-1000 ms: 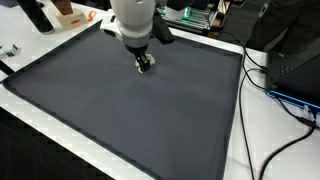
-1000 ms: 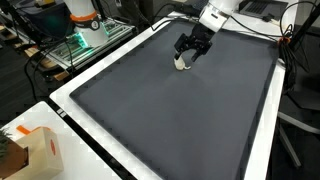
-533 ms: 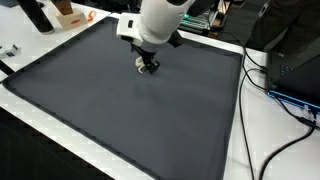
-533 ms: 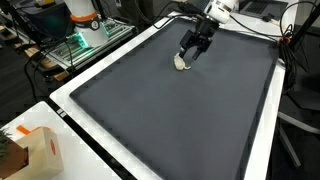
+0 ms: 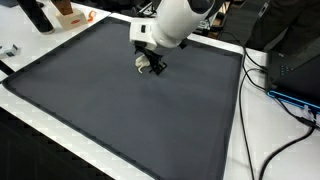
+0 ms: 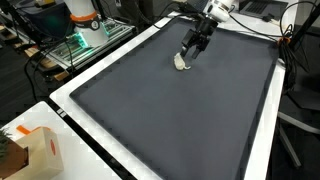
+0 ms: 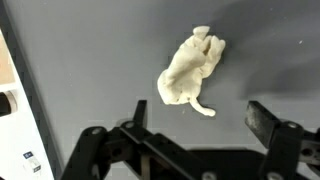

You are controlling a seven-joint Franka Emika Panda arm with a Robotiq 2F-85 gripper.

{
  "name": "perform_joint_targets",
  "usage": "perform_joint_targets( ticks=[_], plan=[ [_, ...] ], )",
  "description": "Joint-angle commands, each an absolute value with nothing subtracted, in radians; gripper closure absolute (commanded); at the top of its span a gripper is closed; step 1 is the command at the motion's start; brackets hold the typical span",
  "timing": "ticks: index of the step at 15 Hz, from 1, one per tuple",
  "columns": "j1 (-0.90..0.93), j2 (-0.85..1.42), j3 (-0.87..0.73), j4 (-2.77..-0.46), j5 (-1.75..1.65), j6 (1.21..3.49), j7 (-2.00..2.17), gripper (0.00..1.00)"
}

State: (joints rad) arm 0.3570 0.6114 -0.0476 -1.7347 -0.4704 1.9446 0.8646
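Note:
A small cream-coloured soft figure lies on the dark grey mat (image 5: 130,120), toward its far side, in both exterior views (image 5: 141,62) (image 6: 182,63). In the wrist view the figure (image 7: 190,72) lies flat with a thin tail pointing toward the gripper. My gripper (image 7: 200,125) is open and empty, its two black fingers (image 7: 268,120) spread wide with the figure just ahead of them. In both exterior views the gripper (image 5: 154,67) (image 6: 197,44) hovers a little above and beside the figure, without touching it.
The mat lies on a white table (image 5: 250,140). Black cables (image 5: 275,85) run along one side. A tan box (image 5: 68,12) and a black object (image 5: 36,15) stand past the far corner. A cardboard box (image 6: 30,150) sits at the near corner in an exterior view.
The gripper stood near the figure a second ago. It has since shifted sideways, leaving the figure lying on the mat.

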Motion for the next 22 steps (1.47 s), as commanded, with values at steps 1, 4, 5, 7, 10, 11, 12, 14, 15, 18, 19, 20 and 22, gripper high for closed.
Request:
perform_joint_targets(
  ticks=[1,4,5,7,10,11,12,14,15,18,19,20,22],
  plan=[
    [0.358,0.583,-0.04,-1.794,-0.515,1.988,0.863,0.0],
    [0.356,0.57,-0.033,-1.817,-0.525,2.012,0.854,0.0],
    [0.354,0.566,-0.03,-1.824,-0.523,2.017,0.844,0.0],
    [0.35,0.554,-0.023,-1.838,-0.517,2.025,0.82,0.0],
    [0.346,0.533,-0.016,-1.862,-0.511,2.031,0.781,0.0],
    [0.345,0.527,-0.015,-1.868,-0.506,2.024,0.77,0.0],
    [0.345,0.519,-0.014,-1.875,-0.511,2.022,0.756,0.0],
    [0.342,0.508,-0.011,-1.883,-0.505,2.0,0.719,0.0],
    [0.343,0.502,-0.011,-1.886,-0.503,1.979,0.702,0.0],
    [0.331,0.479,-0.003,-1.906,-0.497,1.975,0.632,0.0],
    [0.327,0.471,-0.001,-1.914,-0.494,1.974,0.608,0.0],
    [0.319,0.461,0.003,-1.923,-0.486,1.979,0.579,0.0],
    [0.308,0.445,0.008,-1.934,-0.475,1.976,0.52,0.0]
  ],
)
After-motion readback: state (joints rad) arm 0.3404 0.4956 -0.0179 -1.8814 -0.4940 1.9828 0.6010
